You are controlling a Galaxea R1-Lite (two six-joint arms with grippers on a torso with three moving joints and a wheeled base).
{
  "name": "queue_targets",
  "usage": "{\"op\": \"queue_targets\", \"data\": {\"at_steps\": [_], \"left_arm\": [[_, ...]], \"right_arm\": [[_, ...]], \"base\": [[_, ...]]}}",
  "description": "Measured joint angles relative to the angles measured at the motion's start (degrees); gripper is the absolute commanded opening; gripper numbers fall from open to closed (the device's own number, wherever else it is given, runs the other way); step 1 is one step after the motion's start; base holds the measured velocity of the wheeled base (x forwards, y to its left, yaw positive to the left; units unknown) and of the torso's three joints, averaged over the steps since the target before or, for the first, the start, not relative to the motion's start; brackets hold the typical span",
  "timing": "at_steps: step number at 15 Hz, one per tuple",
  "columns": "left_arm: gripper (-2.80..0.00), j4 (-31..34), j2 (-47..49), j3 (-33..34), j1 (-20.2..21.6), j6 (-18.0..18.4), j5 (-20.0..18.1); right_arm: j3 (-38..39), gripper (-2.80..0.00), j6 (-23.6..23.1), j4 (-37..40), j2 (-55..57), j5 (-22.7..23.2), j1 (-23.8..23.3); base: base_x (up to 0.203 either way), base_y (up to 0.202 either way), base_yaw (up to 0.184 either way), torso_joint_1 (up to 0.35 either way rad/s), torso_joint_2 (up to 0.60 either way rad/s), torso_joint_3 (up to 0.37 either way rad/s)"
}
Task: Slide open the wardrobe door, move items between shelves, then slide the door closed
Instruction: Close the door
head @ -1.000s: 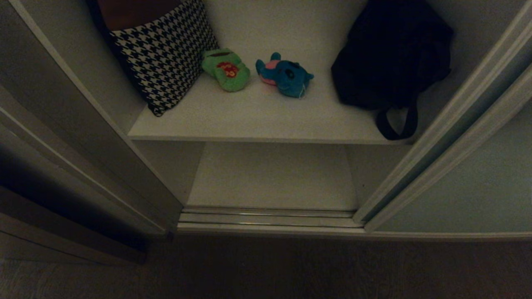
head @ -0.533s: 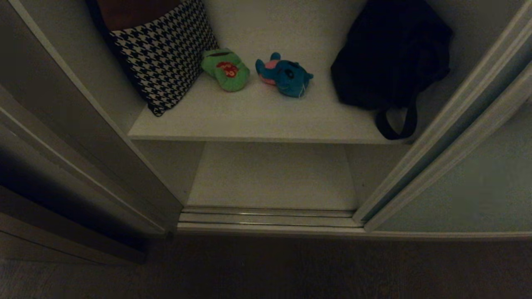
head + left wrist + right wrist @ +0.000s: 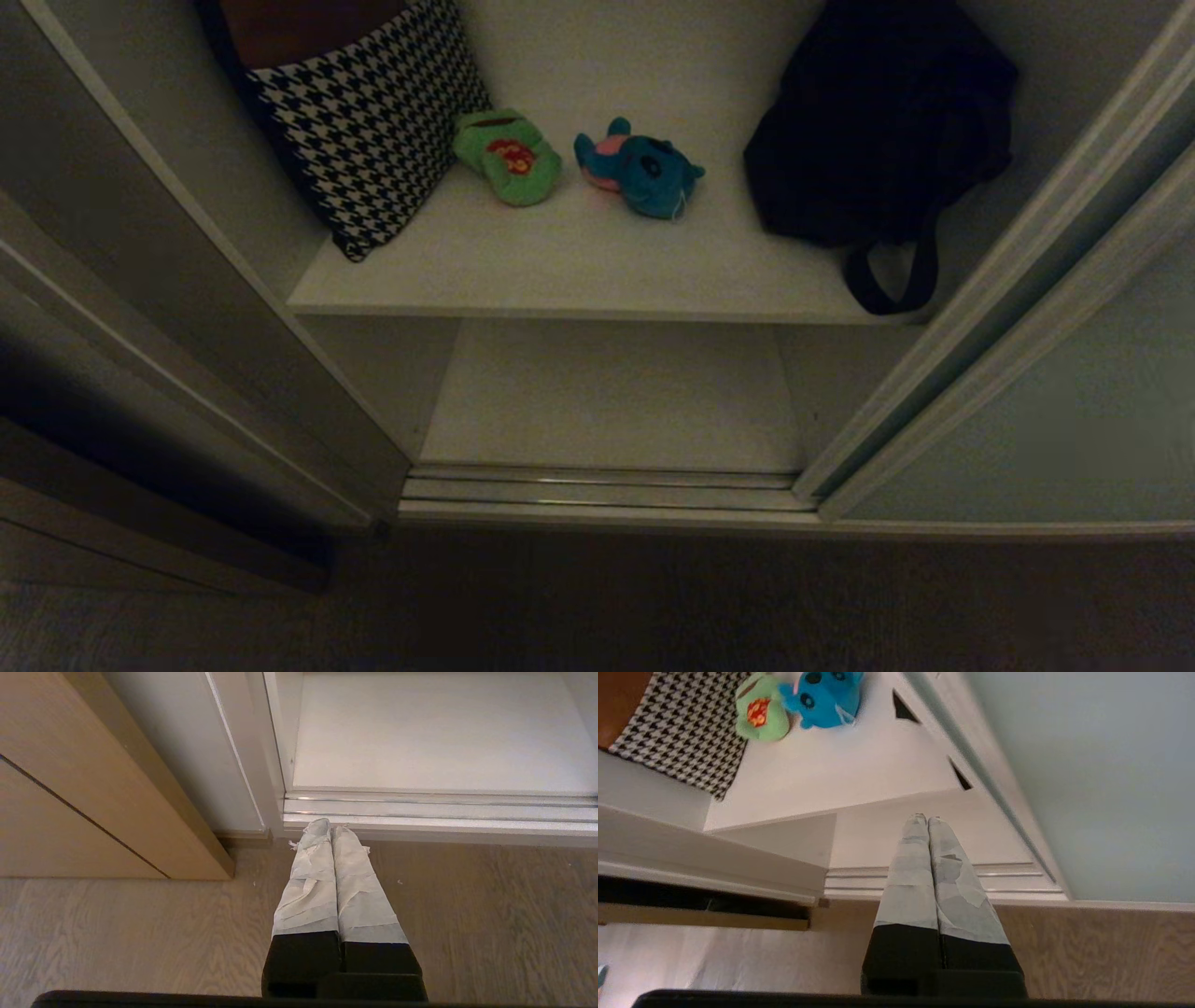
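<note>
The sliding wardrobe door (image 3: 1046, 411) stands pushed to the right, leaving the wardrobe open. On the upper shelf (image 3: 579, 271) lie a green frog plush (image 3: 509, 156) and a teal-blue plush (image 3: 642, 169), side by side. The lower shelf (image 3: 611, 397) is bare. Neither gripper shows in the head view. My right gripper (image 3: 926, 819) is shut and holds nothing; it hangs over the floor in front of the opening, well short of the frog (image 3: 761, 713) and the blue plush (image 3: 826, 697). My left gripper (image 3: 331, 828) is shut, empty, low near the bottom track (image 3: 439, 812).
A black-and-white houndstooth cushion (image 3: 369, 117) leans at the upper shelf's left. A black strapped bag (image 3: 878, 131) fills its right, the strap hanging over the edge. A wooden door frame (image 3: 93, 788) stands left of the wardrobe. Wood floor (image 3: 597, 607) lies in front.
Nothing in the head view has moved; the toys, cushion, bag and door stand as before.
</note>
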Motion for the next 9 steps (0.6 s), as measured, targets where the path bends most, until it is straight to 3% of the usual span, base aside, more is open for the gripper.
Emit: {"op": "queue_targets", "data": {"at_steps": [9], "left_arm": [[-2.8, 0.0, 0.0, 0.0, 0.0, 0.0, 0.0]], "right_arm": [[-2.8, -2.8, 0.1, -0.6, 5.1, -0.1, -4.0]], "base": [[0.0, 0.0, 0.0, 0.0, 0.0, 0.0]]}}
